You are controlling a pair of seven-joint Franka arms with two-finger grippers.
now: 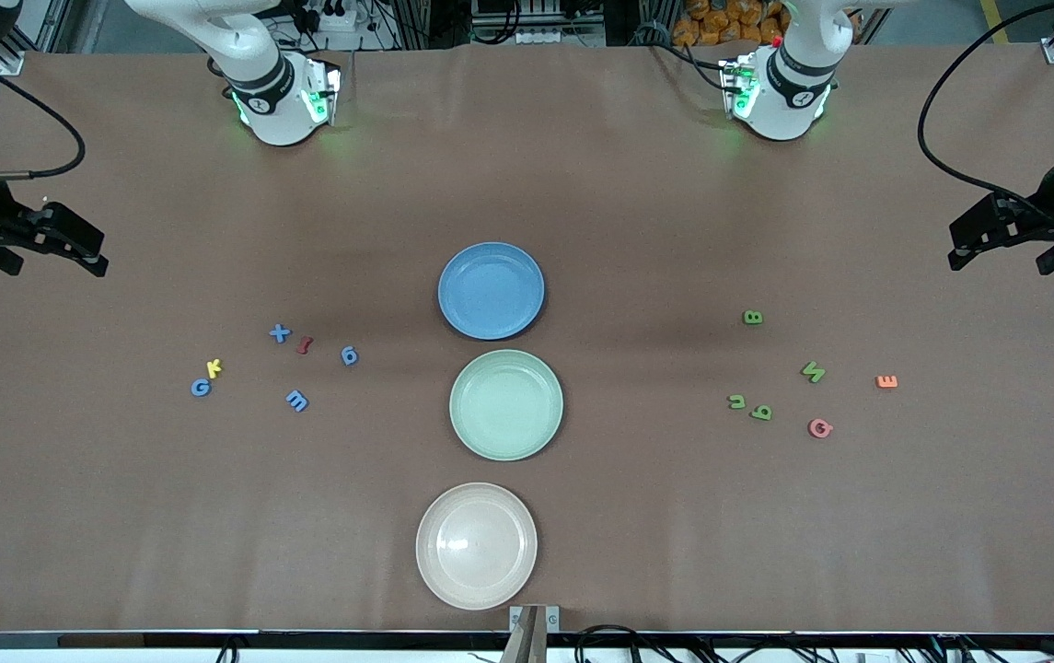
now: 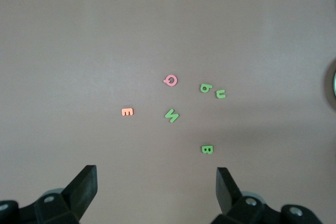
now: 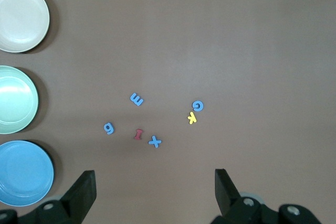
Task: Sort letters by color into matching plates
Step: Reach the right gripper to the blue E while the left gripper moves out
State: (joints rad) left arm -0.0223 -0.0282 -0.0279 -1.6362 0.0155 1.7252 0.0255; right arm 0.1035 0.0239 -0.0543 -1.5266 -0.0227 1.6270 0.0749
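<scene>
**Fingers wide on both arms, nothing held, sorting not begun**

Fingers [image 2: 84,184] of the left gripper [image 1: 973,241] spread wide and empty, hanging over bare tabletop [image 1: 674,516] at the left arm's end. Same for the right gripper [image 1: 75,249]: spread, empty, over its own end.

Green letters [image 1: 812,371] scattered with an orange E [image 1: 886,381] and a pink one [image 1: 820,428], well apart from the left fingers, nearer the front camera. Blue letters [image 1: 296,400] plus a yellow [image 1: 214,368] and a red [image 1: 304,345] lying likewise below the right gripper's spot.

Blue plate [image 1: 491,290], green plate [image 1: 505,404], cream plate [image 1: 476,545] lined up mid-table, all bare.

Likely light, soft foam, flat to the surface: best pinched across narrow edges, coming straight down; easy to nudge or flick away.
</scene>
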